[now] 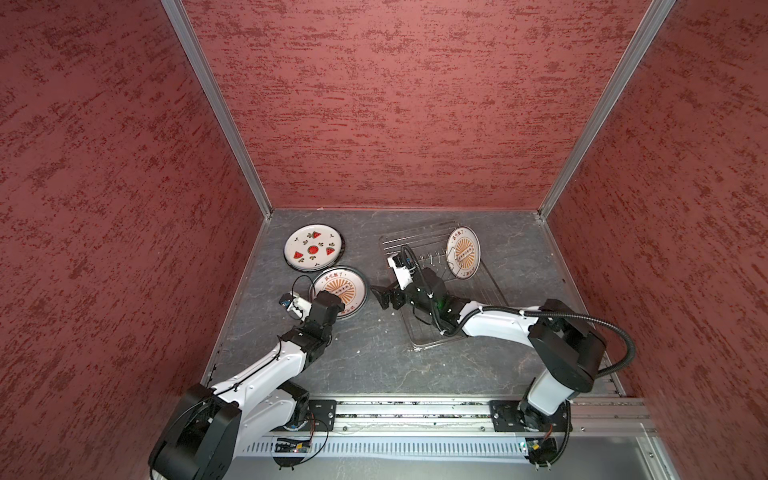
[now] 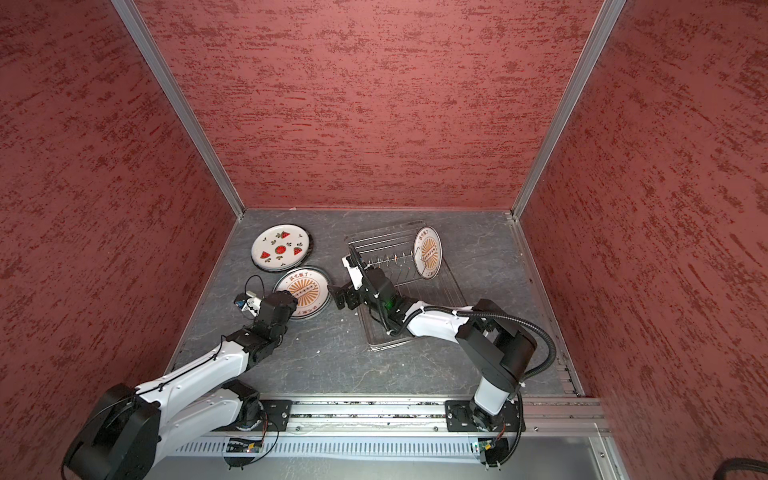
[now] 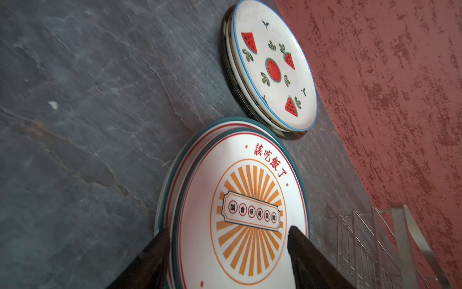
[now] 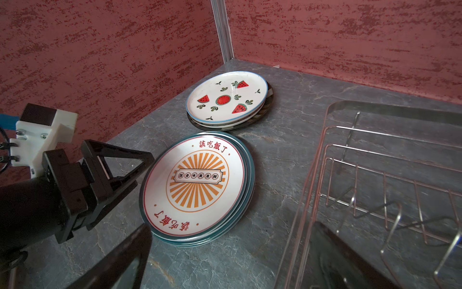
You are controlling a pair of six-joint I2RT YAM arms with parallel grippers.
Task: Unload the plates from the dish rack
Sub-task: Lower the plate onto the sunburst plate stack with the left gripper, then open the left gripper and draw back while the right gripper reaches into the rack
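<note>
Nearest me, the rail [image 1: 415,409] carrying both arm bases runs along the front. Between it and the dish rack [image 1: 419,239] the grey table [image 1: 365,361] lies bare, so there is open room on the rack's near side. A narrower bare strip separates the rack's right edge from the red wall [image 1: 665,249].

The right arm lies low across the rack's near half. The right gripper [image 1: 377,296] pokes out past the rack's left edge, jaws spread wide with nothing between them. The left arm stretches from the front corner toward the sunburst stack [image 1: 338,291]. The left gripper [image 4: 144,170] is rolled so one finger sits above the other, parted at the stack's near rim. I can't quite tell whether the lower finger touches it.

That stack lies flat just left of the rack, with teal rims, orange rays and red characters. Beyond it, the watermelon plate [image 1: 313,249] tops a second pile with a dark plate underneath. Farther right, the standing plate [image 1: 462,251], another sunburst one, is on edge among the prongs at the rack's far end.
</note>
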